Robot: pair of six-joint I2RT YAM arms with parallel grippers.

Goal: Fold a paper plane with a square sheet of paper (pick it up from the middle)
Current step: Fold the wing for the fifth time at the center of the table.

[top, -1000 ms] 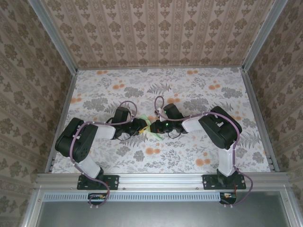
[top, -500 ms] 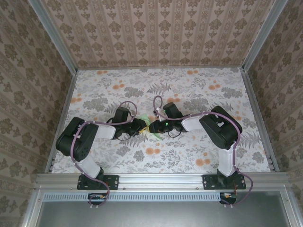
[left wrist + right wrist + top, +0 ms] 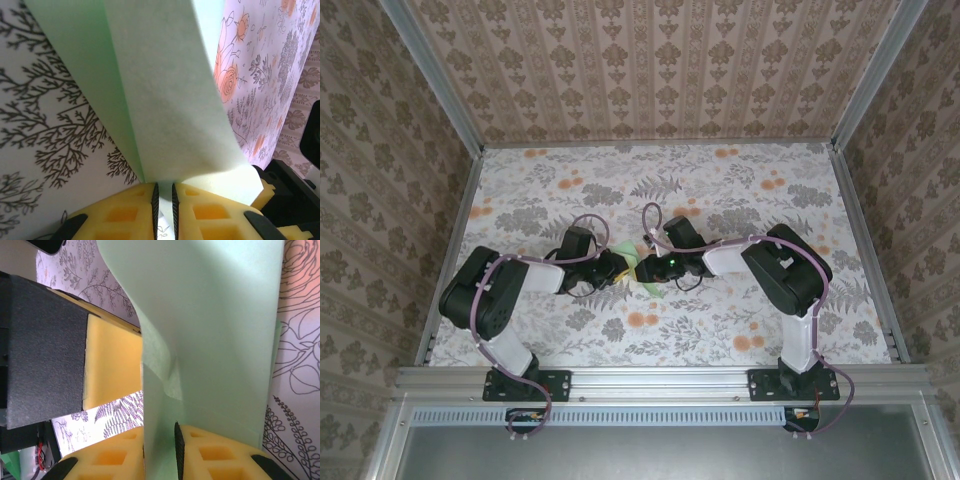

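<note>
Left arm (image 3: 485, 300), right arm (image 3: 788, 268), black joint housings (image 3: 578, 243), white links (image 3: 801, 345), purple cables (image 3: 588, 220), black base plates (image 3: 527, 385), yellow finger pads (image 3: 120, 215) with square recesses, green light (image 3: 672, 264) at right wrist.

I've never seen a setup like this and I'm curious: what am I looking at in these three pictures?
Two robot arms, the left arm and the right arm, reach over a flowered tablecloth. The wide picture looks down from above. The two close-ups come from a camera on each wrist. The yellow foam in them lines the left gripper and the right gripper. Both are partly open around the same pale green sheet of paper, which is already partly folded.
</note>
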